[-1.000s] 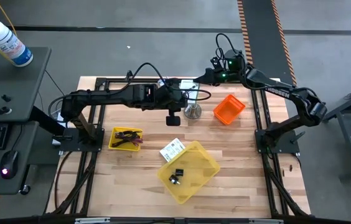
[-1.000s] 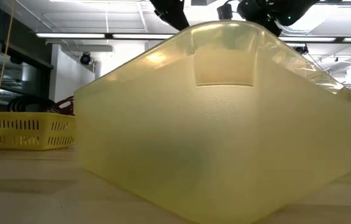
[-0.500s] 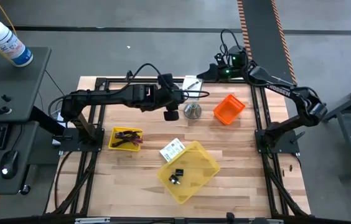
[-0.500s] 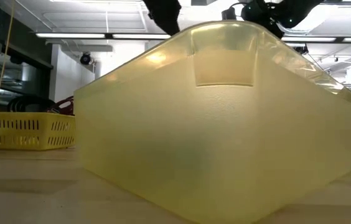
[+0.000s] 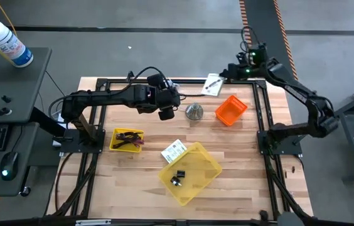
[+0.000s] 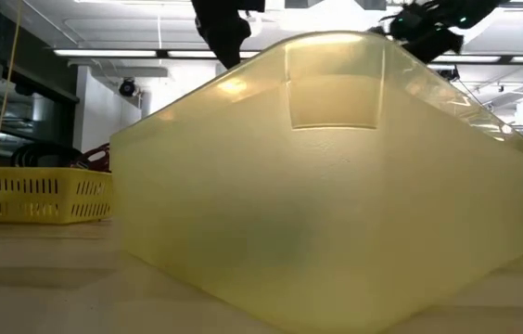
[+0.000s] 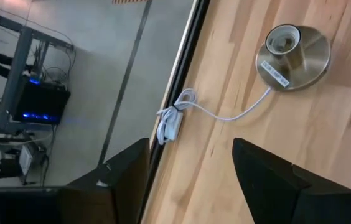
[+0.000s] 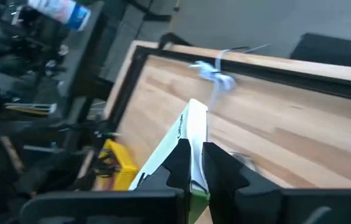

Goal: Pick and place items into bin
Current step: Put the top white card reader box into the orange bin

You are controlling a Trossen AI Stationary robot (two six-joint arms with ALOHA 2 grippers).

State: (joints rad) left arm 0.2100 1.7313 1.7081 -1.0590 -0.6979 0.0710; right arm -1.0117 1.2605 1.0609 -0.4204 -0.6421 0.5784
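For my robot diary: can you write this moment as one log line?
left fingers: open, empty | right fingers: shut on white card | yellow bin: holds black clip

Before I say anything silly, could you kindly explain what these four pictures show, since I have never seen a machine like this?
It is a robot with two dark arms at a wooden table, each ending in a two-finger claw.

One picture looks straight down on the table. One sits at table height, so the large yellow bin fills it. The other two come from small cameras on the wrists.

On the table lie the large yellow bin, with a black clip inside and a white printed label card at its edge, a small yellow basket of dark bits, an orange tray and a silver cone-shaped metal piece with a white cord.

The left claw is open and empty beside that silver piece. The right claw, at the far edge, is shut on a white card.
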